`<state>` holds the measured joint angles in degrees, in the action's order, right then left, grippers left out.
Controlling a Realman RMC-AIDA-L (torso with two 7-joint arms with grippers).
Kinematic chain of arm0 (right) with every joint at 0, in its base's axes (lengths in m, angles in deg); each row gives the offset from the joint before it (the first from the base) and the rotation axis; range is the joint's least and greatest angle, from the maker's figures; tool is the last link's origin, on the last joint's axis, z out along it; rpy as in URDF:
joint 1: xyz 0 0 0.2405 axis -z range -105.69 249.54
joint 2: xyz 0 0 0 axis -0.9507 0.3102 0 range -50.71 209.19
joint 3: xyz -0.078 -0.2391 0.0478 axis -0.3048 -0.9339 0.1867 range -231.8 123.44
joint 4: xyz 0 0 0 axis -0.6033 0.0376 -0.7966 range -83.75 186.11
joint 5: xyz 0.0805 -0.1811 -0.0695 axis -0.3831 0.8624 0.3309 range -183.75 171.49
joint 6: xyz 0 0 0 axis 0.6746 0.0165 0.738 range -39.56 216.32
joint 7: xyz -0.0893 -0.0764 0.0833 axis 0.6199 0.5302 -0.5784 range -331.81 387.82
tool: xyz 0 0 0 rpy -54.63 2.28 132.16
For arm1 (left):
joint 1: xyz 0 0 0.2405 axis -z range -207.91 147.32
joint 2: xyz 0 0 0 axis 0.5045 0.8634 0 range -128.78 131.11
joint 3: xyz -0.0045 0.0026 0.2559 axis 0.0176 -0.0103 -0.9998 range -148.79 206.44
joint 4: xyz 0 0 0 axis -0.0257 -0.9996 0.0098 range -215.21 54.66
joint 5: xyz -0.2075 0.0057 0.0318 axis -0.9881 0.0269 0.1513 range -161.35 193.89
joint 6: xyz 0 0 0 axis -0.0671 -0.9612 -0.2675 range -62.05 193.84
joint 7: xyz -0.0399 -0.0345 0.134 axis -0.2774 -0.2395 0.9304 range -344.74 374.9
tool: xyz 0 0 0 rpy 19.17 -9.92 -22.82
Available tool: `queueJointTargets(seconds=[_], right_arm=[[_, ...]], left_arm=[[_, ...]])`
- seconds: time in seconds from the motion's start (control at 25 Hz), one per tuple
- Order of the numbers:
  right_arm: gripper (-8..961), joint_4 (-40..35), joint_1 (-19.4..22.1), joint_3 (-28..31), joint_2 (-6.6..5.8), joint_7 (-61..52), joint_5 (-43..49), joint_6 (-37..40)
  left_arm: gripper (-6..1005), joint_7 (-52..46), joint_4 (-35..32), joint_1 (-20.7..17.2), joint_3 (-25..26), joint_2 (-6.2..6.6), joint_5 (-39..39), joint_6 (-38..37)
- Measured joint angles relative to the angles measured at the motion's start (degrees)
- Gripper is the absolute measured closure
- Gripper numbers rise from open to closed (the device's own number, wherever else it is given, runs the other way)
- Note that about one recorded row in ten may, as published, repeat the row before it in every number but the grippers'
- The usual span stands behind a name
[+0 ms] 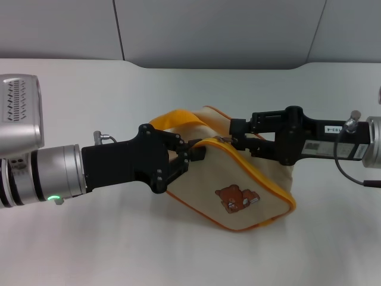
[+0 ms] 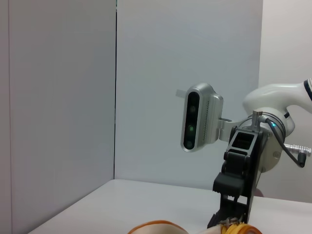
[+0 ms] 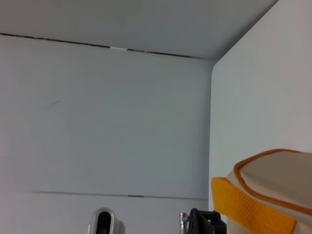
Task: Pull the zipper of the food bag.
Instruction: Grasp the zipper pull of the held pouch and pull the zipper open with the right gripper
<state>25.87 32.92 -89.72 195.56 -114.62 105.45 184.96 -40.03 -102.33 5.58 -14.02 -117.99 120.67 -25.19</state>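
A: Where is the food bag sitting right now?

B: It is lying on the white table, bear picture facing the head camera, between the two arms. The left gripper is clamping the bag's near corner, its fingers pinching the fabric shut just beside the orange loop handle.

A: And the other arm?

B: The right gripper is reaching in from the opposite side, its tips still apart at the top edge where the zipper is running. It looks to be closing on the small metal pull tab, though I cannot tell for sure that the tab is actually between the tips.

A: What is worrying you from here?

B: The tab is tiny, so the tips may be slipping off it once the pull begins. If the left hold is giving way, the whole bag may be dragging along instead of unzipping. The soft fabric may also be bunching under the slider and jamming it.
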Motion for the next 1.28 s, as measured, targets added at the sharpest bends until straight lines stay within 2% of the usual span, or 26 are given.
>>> queueJointTargets(seconds=[0.56,0.8,1.0,1.28], right_arm=[[575,0.01,-0.1,0.34,0.97,0.09,0.0,-0.61],[662,-0.01,-0.09,0.34,1.11,1.49,0.0,-1.26],[894,-0.02,0.09,0.41,1.19,3.83,-0.01,-1.75],[949,-0.36,0.48,0.23,1.29,7.02,0.0,-1.86]], left_arm=[[942,0.0,0.27,-0.02,0.04,-0.02,0.0,-0.23],[942,0.0,0.27,-0.02,0.04,-0.02,0.0,-0.31],[943,0.0,0.31,-0.02,-0.01,-0.02,0.02,-0.31],[932,0.0,0.37,-0.34,0.11,-0.03,-0.02,-0.06]])
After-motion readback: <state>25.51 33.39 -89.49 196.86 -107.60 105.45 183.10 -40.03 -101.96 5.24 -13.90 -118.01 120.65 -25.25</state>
